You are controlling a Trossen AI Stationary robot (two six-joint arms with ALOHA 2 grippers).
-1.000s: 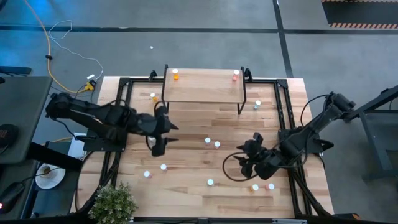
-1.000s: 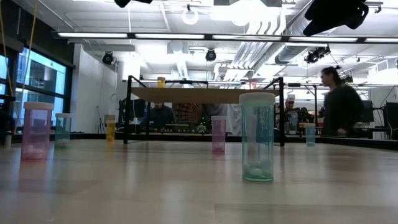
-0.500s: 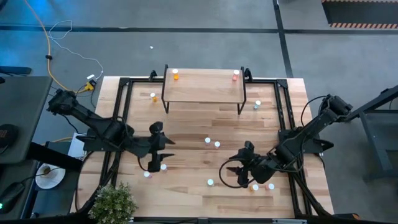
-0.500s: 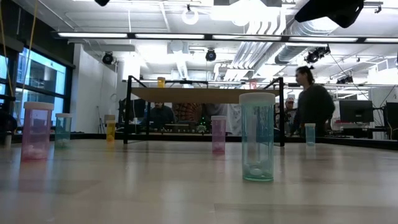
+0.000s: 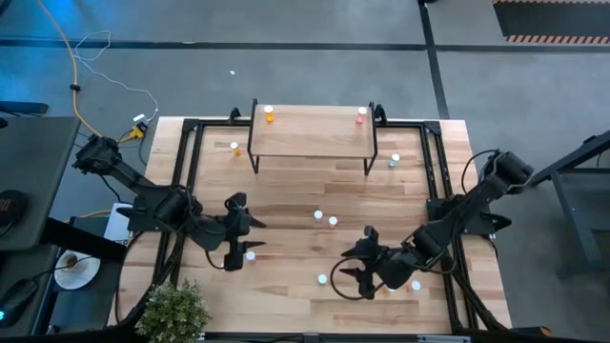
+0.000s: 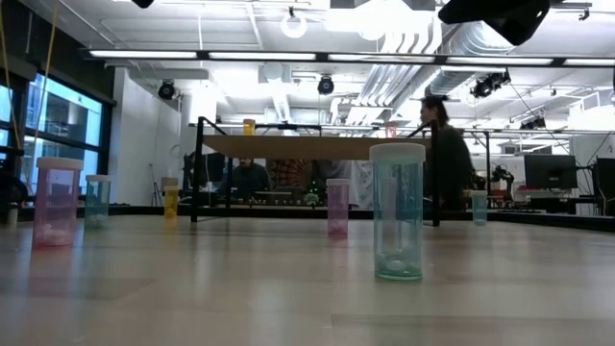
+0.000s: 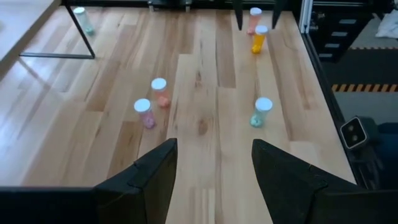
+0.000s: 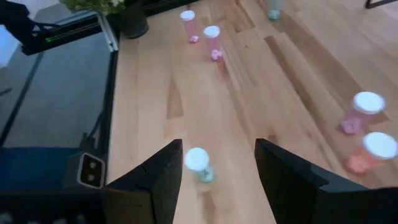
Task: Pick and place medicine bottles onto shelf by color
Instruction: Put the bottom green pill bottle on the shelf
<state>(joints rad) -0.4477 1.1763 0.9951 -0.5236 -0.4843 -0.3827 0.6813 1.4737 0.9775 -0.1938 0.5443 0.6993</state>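
My left claw (image 5: 238,250) hangs over the table's (image 5: 286,191) near-left part with its fingers apart and nothing between them. Right beside it stands a pink bottle (image 5: 251,255), and another pink one (image 5: 226,267) sits a little nearer the table's front edge. From my left wrist I look between my spread fingers (image 7: 155,171) across bare wood to a pink bottle (image 7: 143,112), a paler one (image 7: 160,91) just beyond it, and a teal bottle (image 7: 262,112) off to the side; an orange bottle (image 7: 259,38) and a red one (image 7: 254,18) stand farther away.

My right claw (image 5: 357,272) is over the near-right part, also spread and empty. A teal bottle (image 5: 323,279) stands just beside its tips, and in my right wrist view that same teal bottle (image 8: 199,164) sits between my fingers (image 8: 163,168) but ahead of them, untouched. 2 more bottles (image 5: 415,285) lie close to my right forearm.

The shelf (image 5: 310,133) stands at the far side of the table. On top of it, an orange bottle (image 5: 270,114) is at its left end and a red one (image 5: 361,115) at its right end. An orange bottle (image 5: 235,148) stands on the table left of the shelf, a teal one (image 5: 395,160) right of it, and 2 bottles (image 5: 326,218) sit mid-table. In the low view a person (image 6: 444,163) shows beyond the table.
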